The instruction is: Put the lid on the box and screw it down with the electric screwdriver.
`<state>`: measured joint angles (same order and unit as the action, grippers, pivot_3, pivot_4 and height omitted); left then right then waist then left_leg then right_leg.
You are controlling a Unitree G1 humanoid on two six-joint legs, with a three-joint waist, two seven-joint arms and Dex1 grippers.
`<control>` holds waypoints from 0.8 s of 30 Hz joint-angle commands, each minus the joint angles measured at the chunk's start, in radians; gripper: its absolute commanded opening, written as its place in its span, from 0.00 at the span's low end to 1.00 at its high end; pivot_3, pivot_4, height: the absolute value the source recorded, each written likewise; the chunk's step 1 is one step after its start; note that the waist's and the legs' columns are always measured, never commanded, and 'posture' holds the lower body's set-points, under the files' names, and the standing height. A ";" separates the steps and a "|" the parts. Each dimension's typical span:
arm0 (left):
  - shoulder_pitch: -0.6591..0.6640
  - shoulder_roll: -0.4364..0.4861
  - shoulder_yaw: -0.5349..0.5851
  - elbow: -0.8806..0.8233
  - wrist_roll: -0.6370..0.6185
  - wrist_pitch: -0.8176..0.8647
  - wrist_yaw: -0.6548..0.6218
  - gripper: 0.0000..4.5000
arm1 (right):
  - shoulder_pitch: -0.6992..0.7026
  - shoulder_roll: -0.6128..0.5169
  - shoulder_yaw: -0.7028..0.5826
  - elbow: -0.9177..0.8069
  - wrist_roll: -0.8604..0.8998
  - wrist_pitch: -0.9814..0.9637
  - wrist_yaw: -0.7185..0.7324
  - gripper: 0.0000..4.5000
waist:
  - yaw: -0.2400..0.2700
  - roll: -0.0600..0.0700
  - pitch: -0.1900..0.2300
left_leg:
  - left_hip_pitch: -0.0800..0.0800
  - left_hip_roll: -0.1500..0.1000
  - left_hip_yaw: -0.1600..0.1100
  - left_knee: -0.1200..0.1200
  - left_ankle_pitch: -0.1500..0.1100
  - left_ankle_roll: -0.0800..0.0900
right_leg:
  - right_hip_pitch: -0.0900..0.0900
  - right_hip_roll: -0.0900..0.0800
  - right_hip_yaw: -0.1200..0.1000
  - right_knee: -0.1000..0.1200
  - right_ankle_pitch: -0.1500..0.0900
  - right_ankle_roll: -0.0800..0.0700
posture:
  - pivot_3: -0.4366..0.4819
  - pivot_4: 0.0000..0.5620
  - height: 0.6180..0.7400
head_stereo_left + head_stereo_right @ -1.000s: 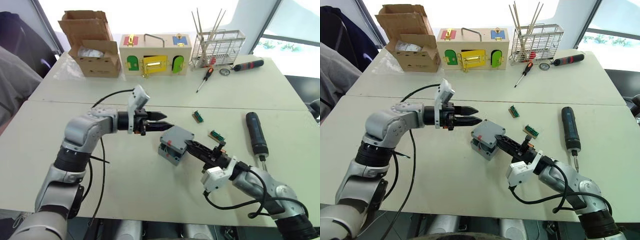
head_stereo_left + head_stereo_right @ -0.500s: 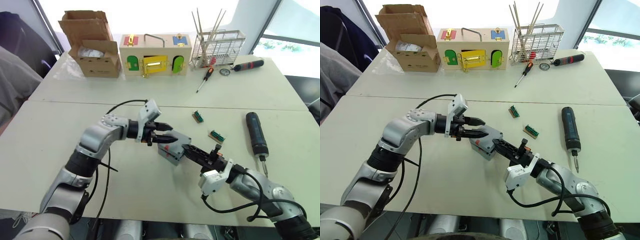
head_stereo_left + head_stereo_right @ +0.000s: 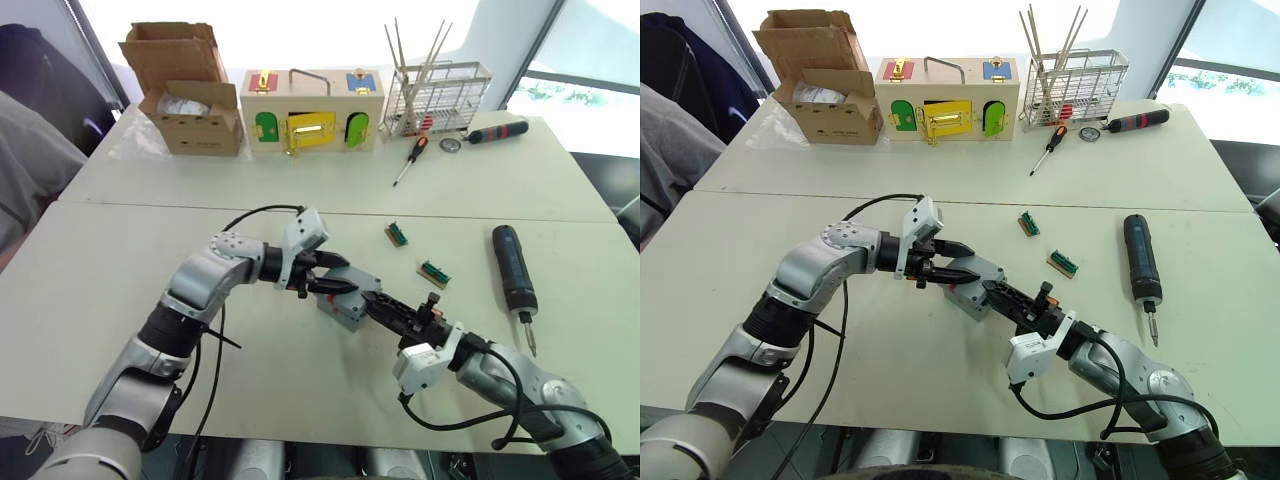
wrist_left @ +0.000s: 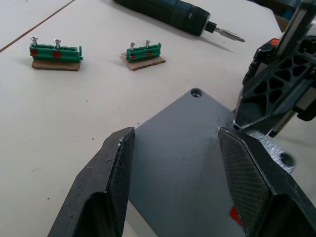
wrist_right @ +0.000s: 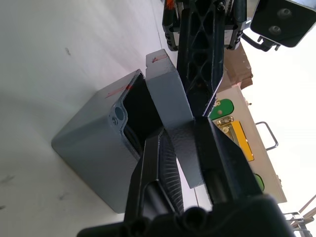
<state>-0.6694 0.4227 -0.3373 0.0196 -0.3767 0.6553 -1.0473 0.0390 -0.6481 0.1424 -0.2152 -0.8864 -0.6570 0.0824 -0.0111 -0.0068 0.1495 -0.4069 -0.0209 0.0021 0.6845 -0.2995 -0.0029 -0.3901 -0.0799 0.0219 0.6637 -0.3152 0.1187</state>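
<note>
The grey box [image 3: 337, 309] stands mid-table with the grey lid [image 3: 366, 279] lying tilted over its open top, one edge lifted off the rim. My right gripper [image 3: 371, 300] comes in from the right and is shut on the lid's [image 5: 167, 96] raised edge, above the box [image 5: 96, 145]. My left gripper [image 4: 177, 163] is open, one finger [image 4: 116, 168] on each side of the lid [image 4: 182, 148]; contact is unclear. The black electric screwdriver [image 3: 511, 265] lies on the table to the right, apart from both grippers.
Two green terminal blocks [image 3: 396, 233] [image 3: 434, 271] lie between box and screwdriver. Along the back stand a cardboard box [image 3: 190, 100], a wooden latch box [image 3: 310, 110] and a wire rack [image 3: 436, 95], with an orange-handled screwdriver [image 3: 411, 157] and a red-and-black tool [image 3: 496, 130].
My left gripper has moved right and down from beside the box to the lid, and its fingers are now around it. The right gripper has stayed shut on the lid and shifted slightly left.
</note>
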 commanded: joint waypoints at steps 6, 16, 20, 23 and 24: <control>0.060 -0.020 -0.104 0.035 0.108 -0.055 0.003 0.60 | 0.008 -0.039 -0.025 0.002 -0.014 0.023 -0.043 0.99 | 0.000 -0.001 -0.004 | 0.010 0.000 0.000 -0.001 0.000 0.001 | 0.011 0.000 0.000 -0.002 0.000 0.000 | 0.48 0.27 1.00; 0.102 -0.027 -0.123 0.103 0.207 -0.152 0.023 0.60 | 0.013 -0.093 -0.037 -0.019 0.034 0.009 -0.038 0.99 | 0.002 -0.001 -0.005 | 0.029 0.000 -0.004 -0.004 -0.007 0.011 | 0.035 0.000 0.000 -0.013 -0.005 0.002 | 0.48 0.27 1.00; 0.107 -0.033 -0.136 0.126 0.234 -0.201 0.024 0.60 | 0.030 -0.110 -0.022 -0.037 0.057 -0.038 -0.037 0.99 | 0.002 -0.001 -0.008 | 0.031 -0.001 -0.005 -0.005 -0.008 0.013 | 0.038 0.000 0.000 -0.014 -0.005 0.002 | 0.48 0.27 1.00; 0.109 -0.036 -0.135 0.131 0.238 -0.219 0.022 0.60 | 0.043 -0.115 -0.016 -0.044 0.065 -0.054 -0.034 0.99 | 0.001 -0.001 -0.009 | 0.031 -0.001 -0.005 -0.006 -0.008 0.013 | 0.038 0.000 0.000 -0.014 -0.005 0.002 | 0.48 0.27 1.00; 0.109 -0.036 -0.136 0.132 0.240 -0.224 0.021 0.60 | 0.045 -0.116 -0.017 -0.043 0.065 -0.059 -0.034 0.99 | 0.000 -0.001 -0.009 | 0.031 -0.001 -0.005 -0.006 -0.008 0.013 | 0.038 0.000 0.000 -0.015 -0.005 0.002 | 0.48 0.27 1.00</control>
<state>-0.6073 0.3777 -0.4102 0.0693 -0.2058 0.4032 -1.0289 0.0857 -0.7610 0.1315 -0.2275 -0.8445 -0.7016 0.0499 -0.0106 -0.0075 0.1400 -0.3753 -0.0215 -0.0026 0.6788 -0.3077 0.0103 -0.3521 -0.0798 0.0219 0.6492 -0.3206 0.1203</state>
